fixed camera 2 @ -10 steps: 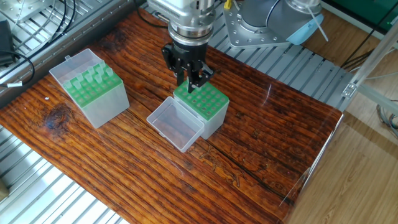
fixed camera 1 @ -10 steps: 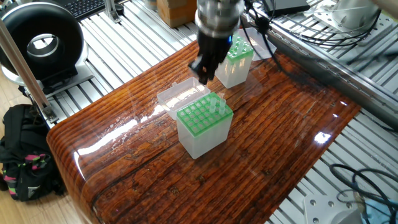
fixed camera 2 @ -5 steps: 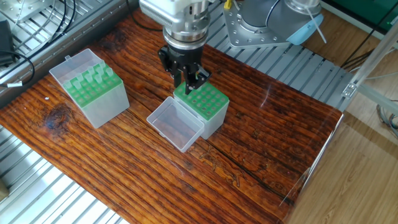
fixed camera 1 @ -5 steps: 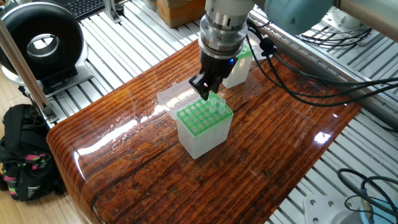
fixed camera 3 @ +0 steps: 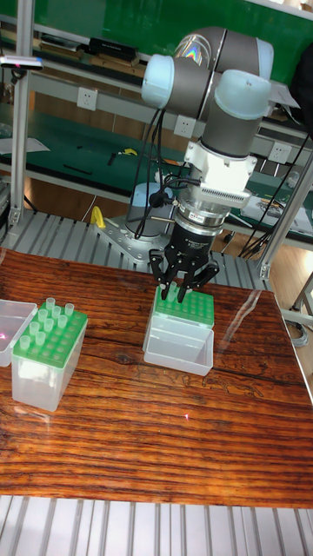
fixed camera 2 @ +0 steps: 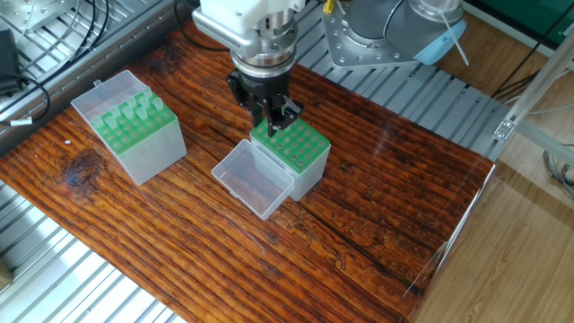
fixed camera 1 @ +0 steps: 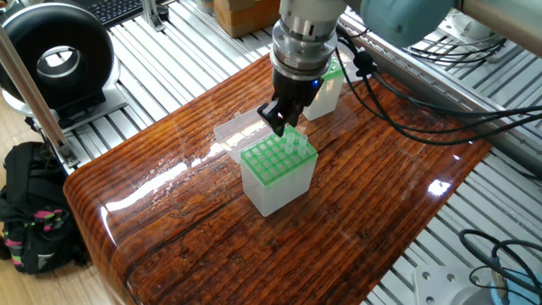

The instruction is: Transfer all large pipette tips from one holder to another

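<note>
- In one fixed view the far tip holder (fixed camera 1: 324, 85) stands partly hidden behind the gripper (fixed camera 1: 279, 123) and its wrist.
- In the tall fixed view the left tip holder's open lid (fixed camera 3: 7, 323) is cut off by the left edge.
- Whether the gripper's fingers (fixed camera 2: 280, 118) clasp a tip is too small to tell.
- The black bag (fixed camera 1: 30, 212) is cut off at the left edge.

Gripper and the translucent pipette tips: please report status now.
Gripper low over near green-topped holder, jaws state unclear. Translucent whitish pipette tips in its corner, more in far holder. Nothing blocking.
</note>
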`<state>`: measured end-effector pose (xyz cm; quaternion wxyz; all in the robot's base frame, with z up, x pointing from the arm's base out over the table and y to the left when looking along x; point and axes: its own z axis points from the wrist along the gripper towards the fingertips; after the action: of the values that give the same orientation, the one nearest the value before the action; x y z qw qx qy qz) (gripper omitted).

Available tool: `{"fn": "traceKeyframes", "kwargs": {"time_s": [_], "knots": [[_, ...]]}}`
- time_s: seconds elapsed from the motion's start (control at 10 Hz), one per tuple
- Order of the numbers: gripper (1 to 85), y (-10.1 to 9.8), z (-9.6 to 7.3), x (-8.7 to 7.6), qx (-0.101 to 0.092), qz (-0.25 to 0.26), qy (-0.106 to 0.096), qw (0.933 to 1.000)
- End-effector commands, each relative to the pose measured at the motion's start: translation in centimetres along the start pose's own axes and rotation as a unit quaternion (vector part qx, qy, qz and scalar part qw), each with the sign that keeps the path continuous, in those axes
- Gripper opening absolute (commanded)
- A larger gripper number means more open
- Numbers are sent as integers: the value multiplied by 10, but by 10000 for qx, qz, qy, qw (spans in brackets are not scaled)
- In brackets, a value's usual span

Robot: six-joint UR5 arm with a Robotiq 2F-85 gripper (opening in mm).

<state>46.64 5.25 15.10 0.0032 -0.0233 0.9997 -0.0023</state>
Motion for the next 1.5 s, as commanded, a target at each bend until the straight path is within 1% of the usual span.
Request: {"fn": "traceKeyframes", "kwargs": {"time_s": [0.0,0.1,0.5,1.0,1.4], "knots": [[333,3,3,3,-30,53,73,10000],[330,6,7,6,-29,75,57,10000],[320,7,9,13,0,76,104,9999],[317,6,10,15,-2,38,151,9999],[293,3,11,18,26,46,198,9998]]}}
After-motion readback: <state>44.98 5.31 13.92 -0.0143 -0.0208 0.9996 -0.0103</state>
